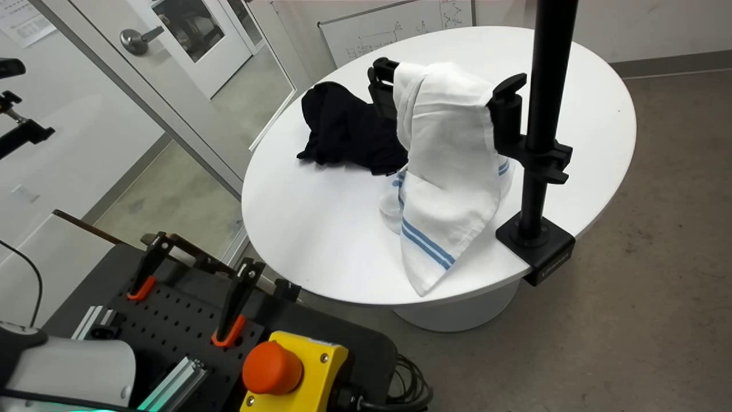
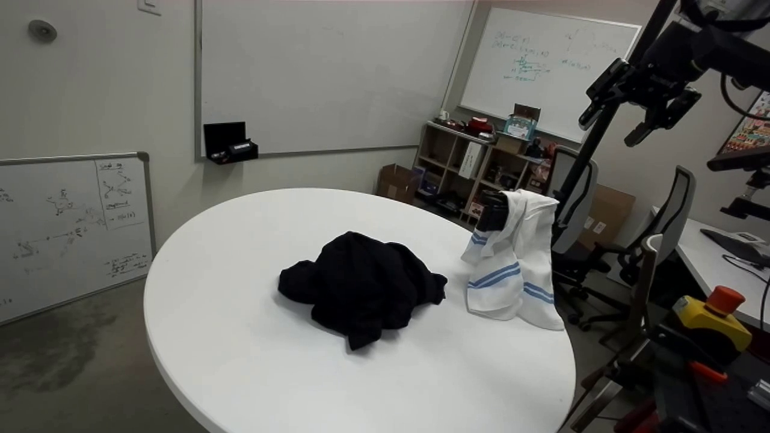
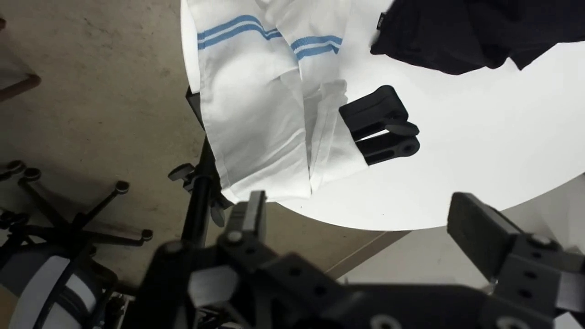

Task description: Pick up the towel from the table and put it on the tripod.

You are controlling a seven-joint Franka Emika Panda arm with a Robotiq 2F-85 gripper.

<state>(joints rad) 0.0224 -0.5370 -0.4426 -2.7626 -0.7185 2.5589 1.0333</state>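
pale walls, a whiteboard (image 2: 337, 72) behind, bare floor. a round white table (image 1: 320, 229) holds the middle of both exterior views.

towel (image 1: 446, 154): white, blue stripes in pairs of 2. hangs over the black side arm (image 3: 377, 108) of the tripod (image 1: 549, 86), here a pole on a foot (image 1: 546, 246) at the table's rim. cloth falls on both sides of the side arm; its tip pokes out bare. whether the hems bear on the tabletop, cannot tell.

dark cloth (image 2: 361, 282) lies crumpled on the table, white tabletop between it and the towel in the wrist view.

gripper (image 3: 356, 201): jaws wide apart, nothing between them. in an exterior view it hangs higher than the towel, overlapping the line of the pole; true gap can't be judged.

reading: placing looks done, 1 step left, the retreat. to do it well: jaws spread, straight up before any sideways travel, fingers (image 3: 480, 233) clear of pole and draped cloth. a snagged fold could drag the whole towel off, so start slowly and watch the upper fold in the wrist view. no call to tug it straighter; with cloth on both sides it should hold by its own weight. fabric this thin probably slides easily, so a bump to the side arm is the main risk. leave the dark cloth alone; the striped piece reads as the task's towel.
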